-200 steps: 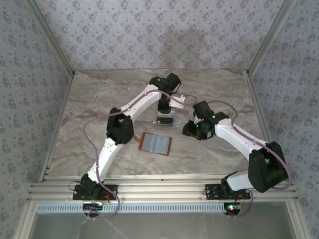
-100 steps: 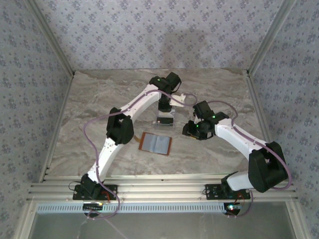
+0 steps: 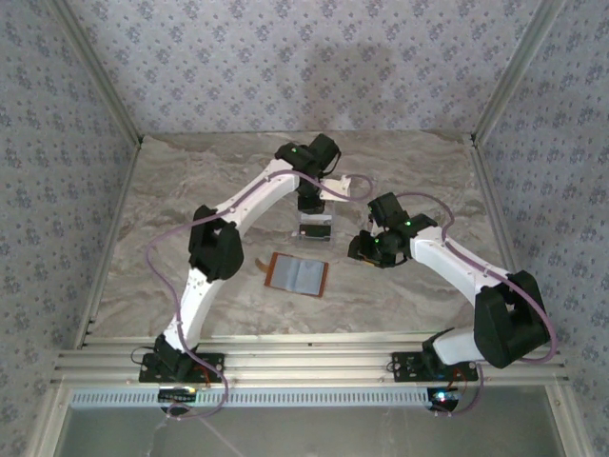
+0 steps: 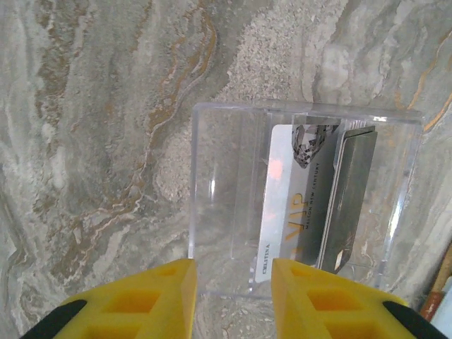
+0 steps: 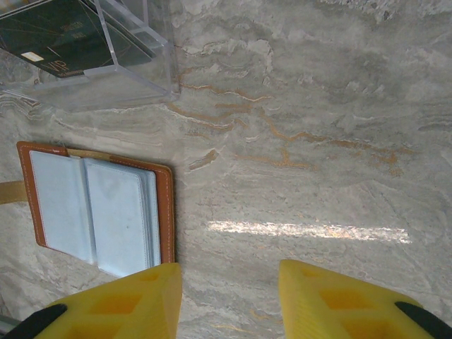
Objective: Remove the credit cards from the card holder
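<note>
The card holder (image 3: 297, 274) lies open and flat on the marble table, orange-brown with a pale blue lining (image 5: 99, 212). Behind it stands a clear plastic tray (image 3: 314, 228) holding the credit cards: a whitish card (image 4: 289, 205) and a black card (image 4: 349, 198) side by side. The dark card (image 5: 67, 35) also shows through the tray wall in the right wrist view. My left gripper (image 4: 233, 296) hovers open over the tray's back-left corner, nothing between its fingers. My right gripper (image 5: 229, 296) stands open over bare table just right of the card holder, holding nothing.
The marble table (image 3: 171, 219) is walled by patterned panels at the back and both sides. The two arms angle toward each other above the middle, with the right gripper (image 3: 373, 249) close to the tray. A metal rail (image 3: 304, 367) runs along the near edge.
The left arm's elbow has swung left and its wrist has drawn slightly toward the back, above the tray. The right arm, the card holder and the tray have stayed put.
</note>
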`<state>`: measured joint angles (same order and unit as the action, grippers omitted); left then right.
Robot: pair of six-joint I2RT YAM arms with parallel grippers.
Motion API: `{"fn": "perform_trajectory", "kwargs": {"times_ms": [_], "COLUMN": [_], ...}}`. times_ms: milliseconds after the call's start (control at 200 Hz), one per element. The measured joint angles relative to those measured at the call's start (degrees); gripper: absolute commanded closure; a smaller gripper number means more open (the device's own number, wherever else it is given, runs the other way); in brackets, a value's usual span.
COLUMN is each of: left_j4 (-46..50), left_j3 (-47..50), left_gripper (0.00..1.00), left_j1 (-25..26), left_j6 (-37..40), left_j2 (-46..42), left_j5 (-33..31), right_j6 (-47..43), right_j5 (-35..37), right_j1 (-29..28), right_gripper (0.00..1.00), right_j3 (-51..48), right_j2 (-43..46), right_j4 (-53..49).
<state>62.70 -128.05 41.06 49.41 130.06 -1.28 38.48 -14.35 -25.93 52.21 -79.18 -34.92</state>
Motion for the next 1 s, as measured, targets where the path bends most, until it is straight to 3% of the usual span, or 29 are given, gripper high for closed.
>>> {"fn": "perform_trajectory", "kwargs": {"times_ms": [175,345,770,999], "left_j4": [-3.4,-5.9,-18.2,-25.2], "left_j3": [6.3,11.9,35.4,45.4], "left_gripper": [0.68,0.69,0.71,0.75], "left_j1": [0.0,-0.2,-3.2,-3.4], "left_j6": [-8.3,-22.3,-61.4,-76.7], "left_j2": [-4.9,-9.6,-22.8,-27.0], "left_j5": [0.4,2.2,15.1,22.3], "right_j6": [0.0,0.1,2.2,4.1], "right_j5": [0.0,0.0,0.0,-1.7], "right_j1": [-0.8,-1.8,-5.5,-6.9], "right_gripper": [0.58,0.58,0.58,0.68], "right_j3": [0.2,0.8,1.3,1.3], "right_j2": [-0.1,-1.6,-4.7,-7.7], "right_j4": [0.4,2.1,5.3,9.0]}}
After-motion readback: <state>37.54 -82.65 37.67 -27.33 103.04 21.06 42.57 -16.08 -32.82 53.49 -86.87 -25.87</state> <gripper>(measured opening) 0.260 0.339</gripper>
